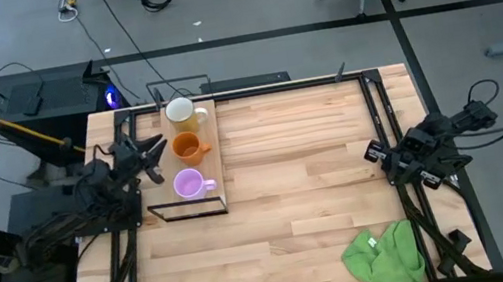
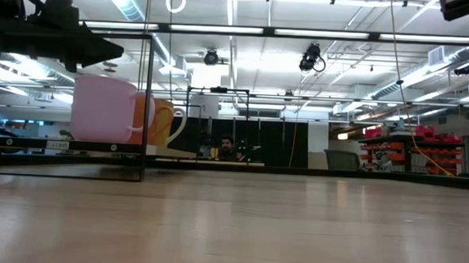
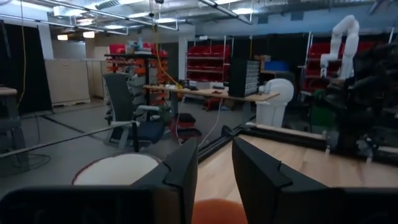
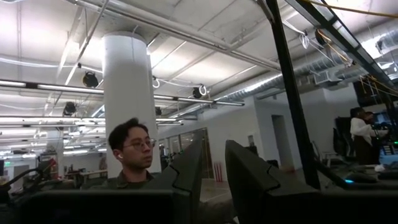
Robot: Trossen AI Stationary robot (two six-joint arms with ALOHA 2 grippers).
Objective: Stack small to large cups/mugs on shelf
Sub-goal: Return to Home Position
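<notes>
High view: shelf [image 1: 216,167] at the table's [image 1: 312,202] left edge. On it, in a row: cream mug [image 1: 180,112] at the far end, orange mug [image 1: 188,148] in the middle, purple mug [image 1: 187,183] at the near end, all upright and close together. Left gripper [image 1: 149,159] just beside the orange mug, not touching, fingers spread. Right gripper [image 1: 373,153] at the table's right edge, well apart from the shelf. Green cloth [image 1: 383,254] near the front right.

Low view: purple mug [image 2: 102,110] nearest, then orange mug [image 2: 144,116] and cream mug [image 2: 165,120], all on the shelf [image 2: 28,144].

Left wrist view: left gripper [image 3: 214,163] parted by a narrow gap, nothing held; orange mug [image 3: 214,213] below, cream mug [image 3: 118,169] beside.

Right wrist view: right gripper [image 4: 213,163] parted by a narrow gap, empty; a person [image 4: 130,163] beyond.
</notes>
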